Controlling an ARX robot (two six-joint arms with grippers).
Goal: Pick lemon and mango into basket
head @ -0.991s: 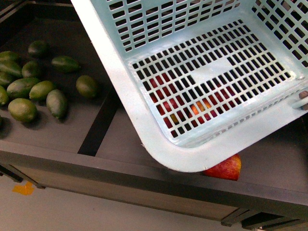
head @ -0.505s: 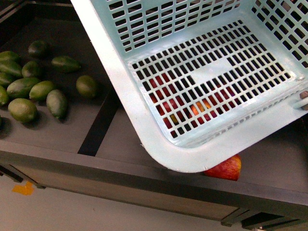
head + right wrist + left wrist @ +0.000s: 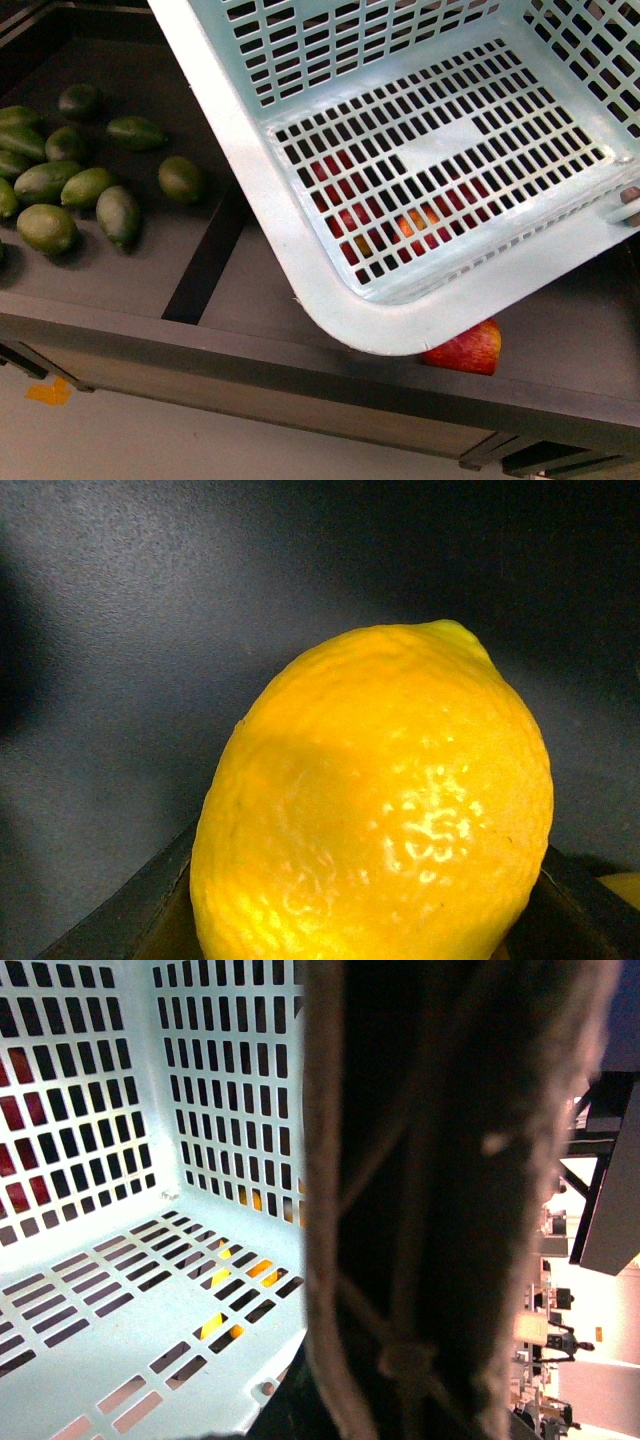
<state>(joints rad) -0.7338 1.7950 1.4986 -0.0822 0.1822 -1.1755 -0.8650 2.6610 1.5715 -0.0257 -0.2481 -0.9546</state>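
Filling right wrist view, lemon (image 3: 380,800), unseen from front, basket (image 3: 250,200) tilted there, claws' grip impossible to tell

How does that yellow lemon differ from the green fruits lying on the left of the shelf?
Colour: the lemon is bright yellow, the green fruits dark green. Skin: the lemon's is pebbled and glossy; the green fruits look smoother and duller. Number: one lemon fills the right wrist view; the green fruits lie in a loose cluster. Both are oval with a pointed end.
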